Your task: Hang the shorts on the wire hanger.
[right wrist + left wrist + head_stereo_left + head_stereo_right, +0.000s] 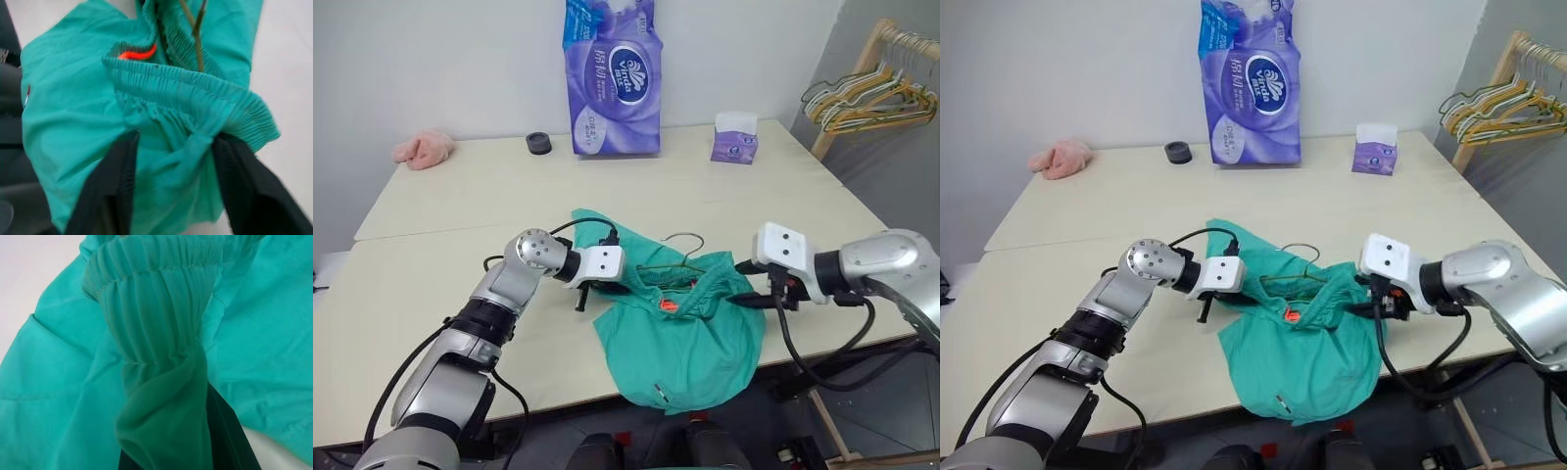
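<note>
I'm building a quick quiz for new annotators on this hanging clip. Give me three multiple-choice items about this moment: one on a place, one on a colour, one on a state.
1. Where does the large purple tissue pack stand?
A. at the table's far edge by the wall
B. on the shorts
C. on the floor

2. What colour is the small cloth lump at the far left of the table?
A. blue
B. pink
C. black

3. What is the left gripper doing?
A. hanging open above the table
B. shut on the shorts
C. holding the black ring

Key: 1 A, it stands upright against the wall. 2 B, it is plainly pink. 3 B, the left wrist view shows the gathered waistband pinched at its fingers.
</note>
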